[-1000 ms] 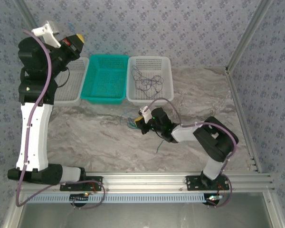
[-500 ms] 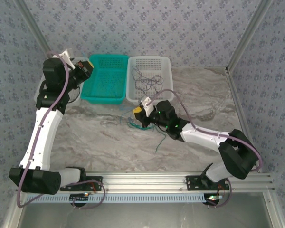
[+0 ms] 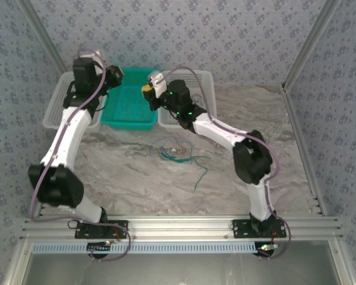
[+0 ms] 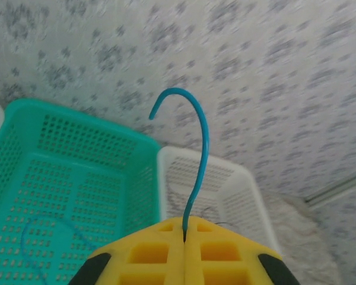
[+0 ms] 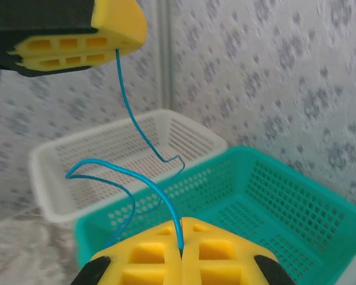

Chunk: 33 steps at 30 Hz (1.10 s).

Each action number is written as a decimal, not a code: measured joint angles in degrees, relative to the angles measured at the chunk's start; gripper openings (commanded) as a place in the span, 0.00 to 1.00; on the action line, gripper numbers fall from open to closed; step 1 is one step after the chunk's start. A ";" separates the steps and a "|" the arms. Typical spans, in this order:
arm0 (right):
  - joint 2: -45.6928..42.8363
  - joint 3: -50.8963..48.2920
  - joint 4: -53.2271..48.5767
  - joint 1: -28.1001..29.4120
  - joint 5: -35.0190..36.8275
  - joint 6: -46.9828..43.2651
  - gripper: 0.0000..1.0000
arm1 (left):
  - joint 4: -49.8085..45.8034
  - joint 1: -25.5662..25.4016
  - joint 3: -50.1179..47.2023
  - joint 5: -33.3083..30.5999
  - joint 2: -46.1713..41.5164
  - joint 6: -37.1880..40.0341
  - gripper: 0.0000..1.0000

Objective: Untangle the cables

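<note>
The left gripper [image 3: 114, 75] and right gripper [image 3: 147, 89] each pinch the blue cable [image 4: 206, 142] above the teal basket [image 3: 127, 104] (other cables [image 3: 173, 151] lie on the table [image 3: 136, 178] in front of it); better to lower both ends inside its rim; then release together.

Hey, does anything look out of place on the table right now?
Yes: a cable tangle lies loose on the table, short of the teal basket, a green wire trailing beside it. Nothing looks damaged.

Floral-patterned walls [image 3: 237, 35] enclose a marbled (grey-veined) tabletop [image 3: 130, 178].
</note>
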 measured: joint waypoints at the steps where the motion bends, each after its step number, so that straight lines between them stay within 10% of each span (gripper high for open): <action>1: 2.64 1.90 -0.42 -0.22 0.59 -0.35 0.12 | -0.02 0.00 0.85 -0.61 2.69 0.48 0.31; 4: 10.69 8.74 -5.62 -0.63 2.89 -1.88 0.46 | -1.92 0.15 2.67 -2.40 9.49 1.53 0.54; 7: 14.78 13.62 -12.26 -0.44 4.13 -3.41 0.58 | -5.29 0.39 3.41 -3.96 12.55 1.81 0.58; 17: 3.17 7.08 -17.35 0.37 2.95 -4.55 0.61 | -6.23 0.39 -2.56 -5.14 1.07 1.03 0.58; 33: -43.32 -47.54 -11.17 4.81 8.20 7.19 0.63 | 0.74 -18.12 -43.28 -10.62 -36.24 -5.86 0.60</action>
